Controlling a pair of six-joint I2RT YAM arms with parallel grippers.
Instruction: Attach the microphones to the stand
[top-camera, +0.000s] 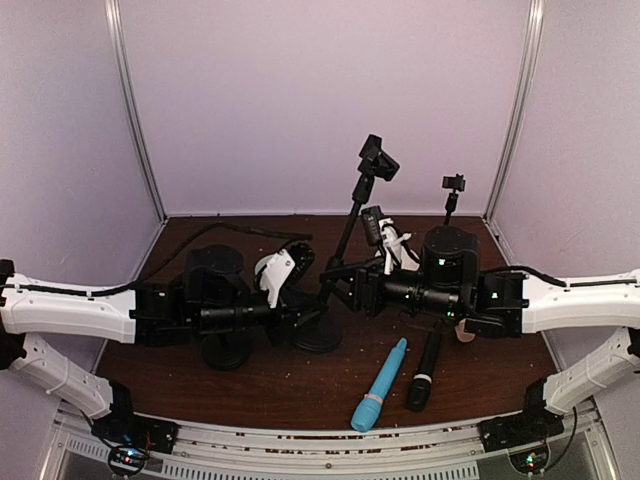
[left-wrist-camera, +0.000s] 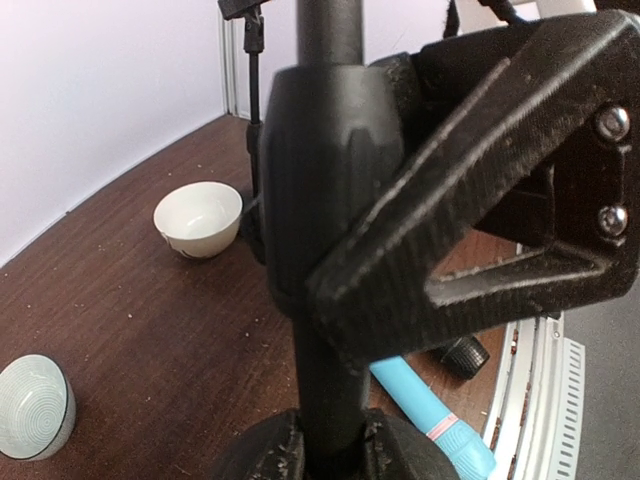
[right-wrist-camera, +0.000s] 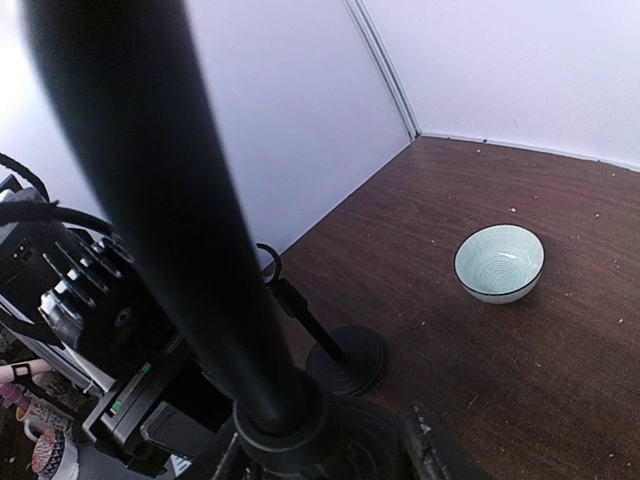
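Lying side by side on the table (top-camera: 290, 385) near its front edge, the light blue microphone (top-camera: 379, 385) and the black microphone (top-camera: 423, 372) rest to the front right of the stand (top-camera: 347, 235), apart from it. On the stand's pole, well above the base, the left gripper (left-wrist-camera: 333, 452) has its jaws pinching the pole. Higher up, the right gripper (top-camera: 338, 278) sits at the thick collar; whether its jaws press it I cannot tell. A white bowl (left-wrist-camera: 198, 218) and a ringed pale bowl (right-wrist-camera: 499, 262) stand farther off.
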